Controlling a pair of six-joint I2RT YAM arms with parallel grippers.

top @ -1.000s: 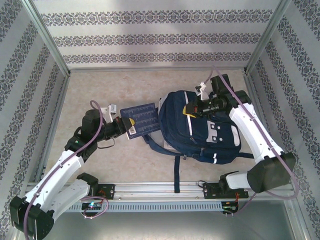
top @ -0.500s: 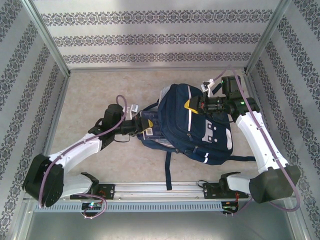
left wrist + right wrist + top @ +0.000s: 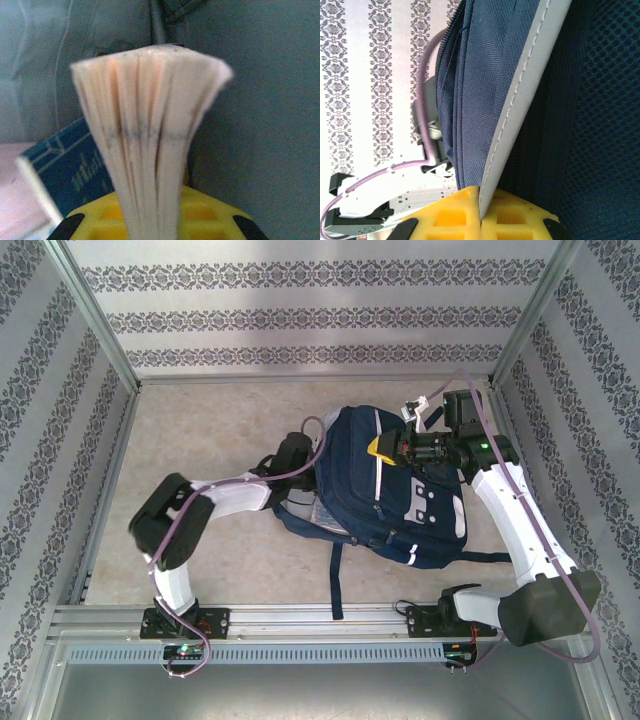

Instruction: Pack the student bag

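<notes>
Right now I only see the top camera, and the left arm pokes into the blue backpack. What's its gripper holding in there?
Observer: The left gripper pinches a book, pages fanned out.
Operator: Is anything next to it?
Observer: A blue cover, lower left; maybe that book's own, I can't tell.
Operator: And the other arm?
Observer: The right gripper is shut on the grey-trimmed edge of the backpack.

Holds left arm (image 3: pixel 240 492) stretched into the student bag (image 3: pixel 350 480) from its left, elbow folded; clamps a book (image 3: pixel 145 140) in left hand (image 3: pixel 150 220); pinches the bag's upper edge in right hand (image 3: pixel 481 210), right arm (image 3: pixel 510 510) arched along its right.
</notes>
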